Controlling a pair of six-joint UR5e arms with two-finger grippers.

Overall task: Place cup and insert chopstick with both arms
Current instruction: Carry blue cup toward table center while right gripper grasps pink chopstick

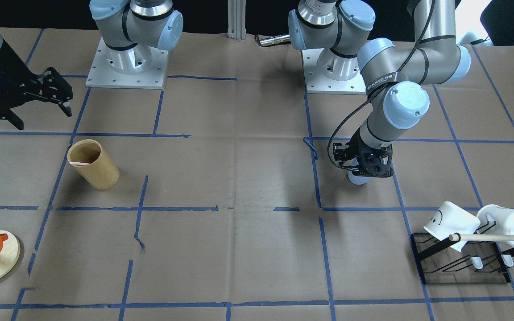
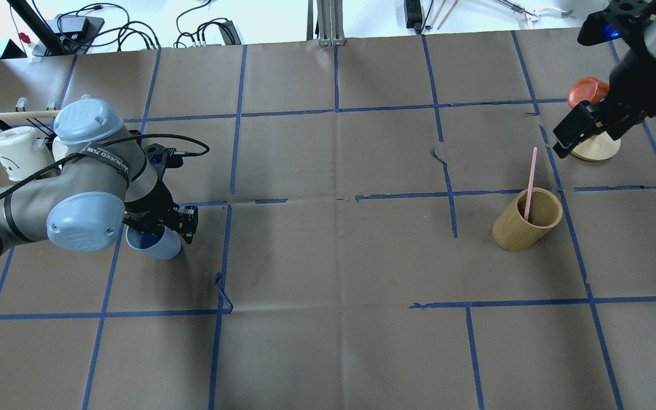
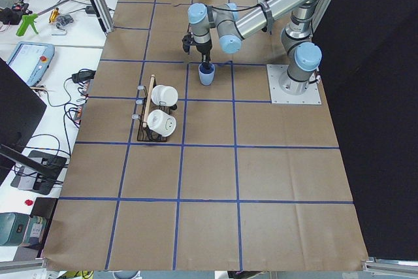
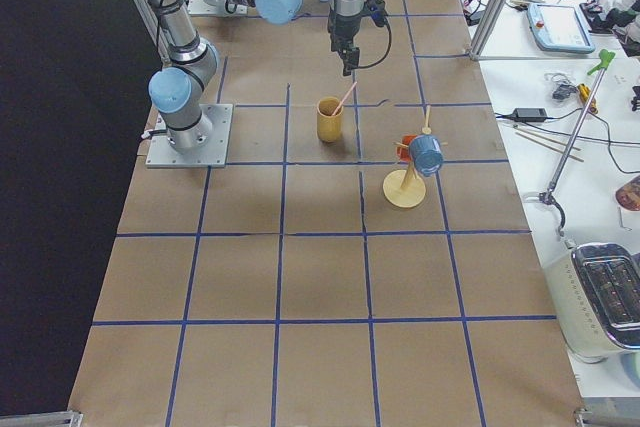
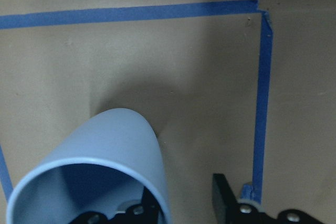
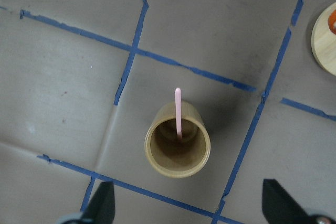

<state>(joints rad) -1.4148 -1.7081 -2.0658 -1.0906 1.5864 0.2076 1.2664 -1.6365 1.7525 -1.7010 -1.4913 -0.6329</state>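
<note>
The light blue cup (image 2: 156,245) stands upright on the table at the left; it also shows in the left wrist view (image 5: 115,150). My left gripper (image 2: 163,225) is down over its rim, open, with one finger inside the cup and the other finger (image 5: 228,198) outside, apart from the wall. A pale pink chopstick (image 2: 530,182) leans in the tan wooden cylinder (image 2: 513,233) at the right; it also shows in the right wrist view (image 6: 178,111). My right gripper (image 2: 575,128) hangs above and beyond the cylinder, open and empty.
A black rack (image 1: 458,267) with white mugs (image 1: 451,220) and a long wooden rod (image 1: 498,237) stands beyond the cup. An orange mug (image 2: 587,91) sits on a round wooden stand (image 1: 2,263) near the right gripper. Blue tape lines cross the brown paper.
</note>
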